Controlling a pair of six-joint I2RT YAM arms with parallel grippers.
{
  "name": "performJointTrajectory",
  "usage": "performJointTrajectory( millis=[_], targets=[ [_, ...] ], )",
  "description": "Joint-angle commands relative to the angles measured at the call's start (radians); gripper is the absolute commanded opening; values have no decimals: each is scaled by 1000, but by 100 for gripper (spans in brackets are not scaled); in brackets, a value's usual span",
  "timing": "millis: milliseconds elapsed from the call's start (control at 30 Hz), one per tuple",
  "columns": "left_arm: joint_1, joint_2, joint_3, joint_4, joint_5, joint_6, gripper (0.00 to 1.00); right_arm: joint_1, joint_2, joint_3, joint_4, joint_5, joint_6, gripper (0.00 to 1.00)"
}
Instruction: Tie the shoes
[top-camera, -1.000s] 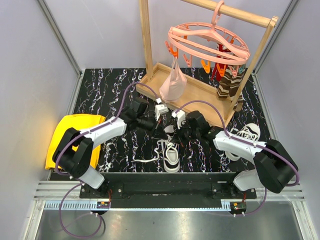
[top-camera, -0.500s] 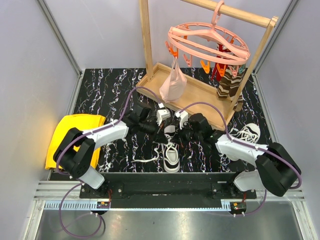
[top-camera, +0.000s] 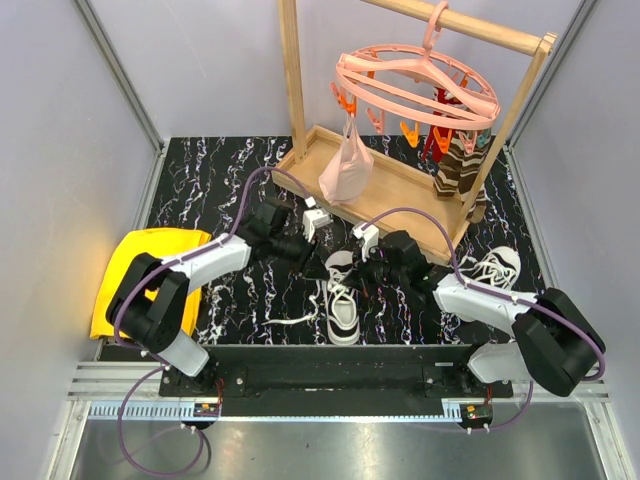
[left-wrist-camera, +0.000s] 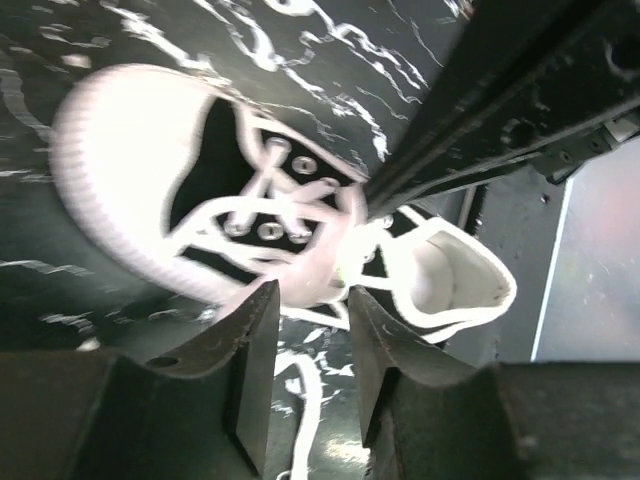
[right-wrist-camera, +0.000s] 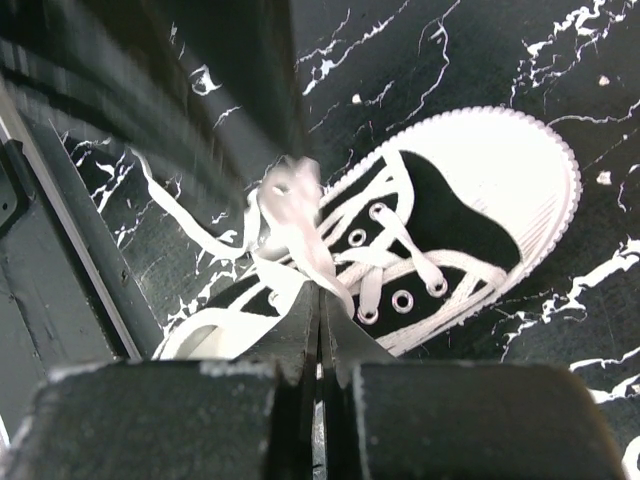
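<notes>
One white shoe (top-camera: 342, 305) with black trim stands at the near middle of the table, toe toward the rack. It also shows in the left wrist view (left-wrist-camera: 130, 150) and the right wrist view (right-wrist-camera: 490, 180). The second shoe (top-camera: 494, 268) lies at the right. My left gripper (top-camera: 316, 263) is open just above the shoe's laces (left-wrist-camera: 312, 292), and a blurred lace loop (left-wrist-camera: 320, 255) lies at its fingertips. My right gripper (top-camera: 362, 272) is shut on a white lace (right-wrist-camera: 292, 215) and holds it over the shoe's tongue (right-wrist-camera: 322, 295).
A wooden rack (top-camera: 385, 185) stands at the back with a pink clip hanger (top-camera: 415, 85), a hanging plastic bag (top-camera: 347, 165) and brown striped socks (top-camera: 458, 165). A yellow cloth (top-camera: 150, 268) lies at the left. A loose lace end (top-camera: 290, 320) trails left of the shoe.
My left gripper has drawn back to the left and my right gripper has shifted right and nearer, so more of the shoe shows between them.
</notes>
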Motion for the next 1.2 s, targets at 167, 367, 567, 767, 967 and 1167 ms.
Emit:
performJointTrajectory(
  millis=[167, 367, 567, 767, 967, 1167],
  targets=[
    [51, 34, 123, 28, -36, 50, 38, -8, -41, -24, 24, -9, -43, 0],
    [51, 133, 189, 16, -59, 45, 35, -8, -47, -27, 13, -3, -48, 0],
    [28, 183, 243, -76, 19, 116, 35, -10, -38, -17, 13, 10, -49, 0],
    [-11, 191, 243, -115, 84, 145, 38, -8, -27, -12, 19, 17, -51, 0],
    [-22, 197, 252, -138, 108, 156, 41, -8, -21, -9, 24, 20, -53, 0],
    [-21, 194, 255, -136, 154, 153, 46, -8, -16, -3, 23, 20, -56, 0]
  ],
)
